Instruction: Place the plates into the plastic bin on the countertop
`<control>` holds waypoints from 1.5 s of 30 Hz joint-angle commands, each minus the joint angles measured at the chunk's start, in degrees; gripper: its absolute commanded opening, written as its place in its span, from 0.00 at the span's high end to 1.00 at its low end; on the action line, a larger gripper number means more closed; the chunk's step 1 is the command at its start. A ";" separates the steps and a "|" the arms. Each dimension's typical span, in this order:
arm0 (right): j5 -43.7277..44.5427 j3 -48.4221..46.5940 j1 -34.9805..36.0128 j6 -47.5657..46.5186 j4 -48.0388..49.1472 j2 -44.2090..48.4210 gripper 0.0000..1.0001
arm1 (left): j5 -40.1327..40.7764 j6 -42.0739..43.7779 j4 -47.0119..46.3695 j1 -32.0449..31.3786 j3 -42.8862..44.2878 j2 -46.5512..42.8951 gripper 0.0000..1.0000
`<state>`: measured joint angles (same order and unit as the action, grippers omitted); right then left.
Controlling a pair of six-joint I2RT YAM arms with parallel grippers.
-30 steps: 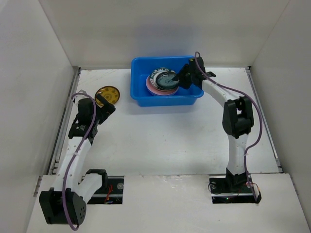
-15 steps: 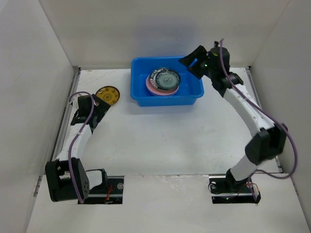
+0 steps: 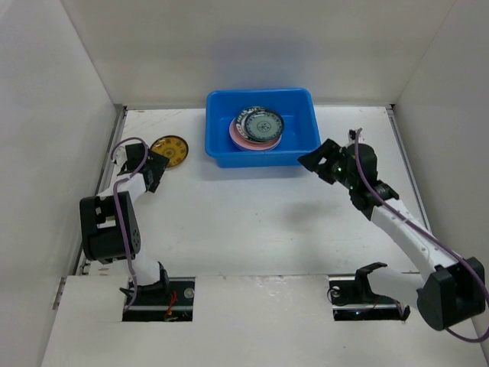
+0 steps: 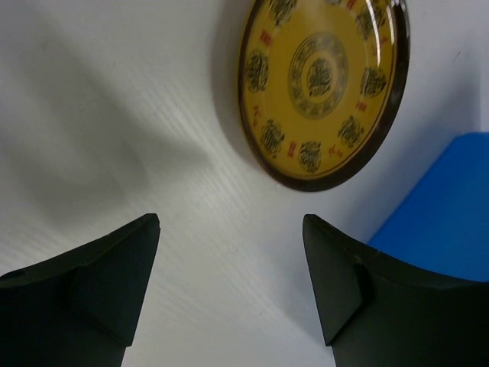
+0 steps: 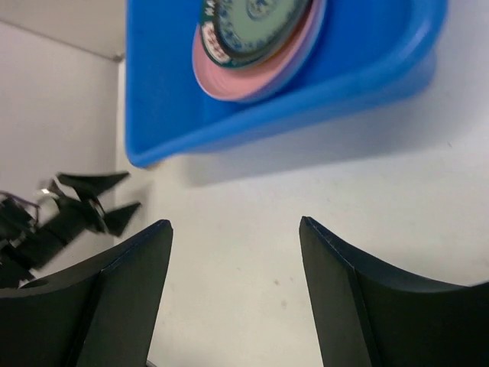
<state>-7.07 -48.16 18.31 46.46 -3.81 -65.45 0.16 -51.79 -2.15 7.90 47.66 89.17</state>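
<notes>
The blue plastic bin (image 3: 260, 158) stands at the back of the white countertop (image 3: 252, 214). In it a grey-green patterned plate (image 3: 258, 124) lies on a pink plate (image 3: 238, 139). The right wrist view shows that stack (image 5: 256, 46) inside the bin (image 5: 321, 84). A yellow plate with a dark patterned rim (image 3: 169, 151) lies flat left of the bin. My left gripper (image 3: 157, 170) hovers open just short of this yellow plate (image 4: 321, 84), nothing between its fingers (image 4: 231, 222). My right gripper (image 3: 313, 157) is open and empty (image 5: 235, 222), in front of the bin's right corner.
White walls close in the countertop on the left, back and right. The left arm is folded up close to the left wall. A corner of the bin (image 4: 443, 214) shows right of the yellow plate in the left wrist view.
My right gripper has come up out of the bin and pulled back to its front right corner. The left arm's elbow has swung forward and its gripper has come down beside the yellow plate.
</notes>
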 commanded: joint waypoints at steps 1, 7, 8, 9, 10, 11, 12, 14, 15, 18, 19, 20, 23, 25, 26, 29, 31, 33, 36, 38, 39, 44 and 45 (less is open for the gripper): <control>-0.05 2.80 -0.59 -3.12 5.22 7.34 0.27 | -1.83 -2.26 -5.75 0.84 5.15 3.72 0.27; 0.13 8.86 -3.75 -2.60 0.83 17.70 0.26 | -2.80 -4.11 -7.16 1.02 9.90 12.33 0.36; 0.13 9.83 -4.37 -1.99 0.30 19.29 0.26 | -2.89 -4.11 -7.16 1.02 10.61 13.65 0.38; -0.22 10.71 -5.16 -1.29 -0.31 20.79 0.26 | -2.89 -4.20 -6.99 1.02 11.22 14.80 0.40; -0.57 11.42 -6.04 -0.76 -0.93 22.37 0.26 | -2.89 -4.28 -6.90 1.02 11.75 15.94 0.43; -0.75 12.03 -6.74 -0.32 -1.54 23.95 0.26 | -2.89 -4.37 -6.90 1.02 12.19 16.73 0.46; -0.84 12.65 -7.36 -0.05 -2.33 25.53 0.26 | -2.63 -4.46 -6.90 1.02 12.63 17.53 0.50; -0.58 13.53 -8.24 0.13 -4.00 28.61 0.26 | -2.19 -4.46 -6.90 1.11 13.42 18.93 0.57; -0.31 13.79 -8.77 0.04 -5.23 30.28 0.26 | -2.19 -4.72 -6.90 1.28 13.86 19.72 0.62; -0.22 14.24 -10.26 -0.23 -8.30 33.10 0.26 | -1.92 -5.34 -6.72 1.55 15.35 21.66 0.80; -0.40 14.32 -10.79 -0.40 -9.18 33.80 0.26 | -1.92 -5.69 -6.64 1.64 15.79 22.10 0.87; -0.57 14.50 -11.31 -0.40 -9.89 34.59 0.26 | -1.92 -5.95 -6.55 1.72 16.32 22.37 0.92; -0.75 15.38 -12.72 -0.49 -11.56 36.88 0.26 | -2.27 -6.66 -6.46 1.90 18.60 22.28 0.98; -0.84 15.64 -13.34 -0.49 -12.62 38.02 0.26 | -2.54 -6.48 -5.67 1.73 21.32 21.23 1.00; -0.84 15.64 -13.69 -0.58 -13.32 38.55 0.26 | -2.54 -5.96 -4.80 1.38 23.68 20.44 1.00; -0.67 15.56 -13.96 -1.37 -14.90 39.78 0.26 | -2.97 -4.29 -2.95 -0.90 30.27 18.68 1.00; -0.49 15.38 -14.04 -1.98 -15.61 40.49 0.26 | -3.24 -2.97 -1.98 -2.75 34.41 17.80 1.00; -0.31 15.20 -14.22 -2.33 -16.31 41.10 0.26 | -3.59 -1.48 -0.58 -5.38 39.68 17.01 1.00; -0.40 15.29 -14.40 -2.51 -16.75 41.89 0.26 | -4.47 0.54 1.01 -9.25 45.49 16.39 0.99; -0.75 15.55 -14.48 -2.51 -16.75 42.25 0.26 | -5.35 2.21 2.15 -12.41 49.18 16.39 0.99; -0.84 15.55 -14.57 -2.60 -16.75 42.25 0.26 | -5.87 3.09 2.67 -13.91 50.59 16.48 0.99; -1.63 15.47 -14.57 -3.39 -17.63 42.42 0.26 | -6.67 7.04 3.73 -20.76 53.32 17.97 0.97; -1.80 15.38 -14.57 -3.48 -17.81 42.51 0.26 | -6.67 7.84 3.73 -21.91 53.59 18.67 0.97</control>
<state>-7.81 -32.80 4.08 44.36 -21.34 -23.59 -5.30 -47.86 0.23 -12.08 99.24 108.92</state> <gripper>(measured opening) 0.742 0.043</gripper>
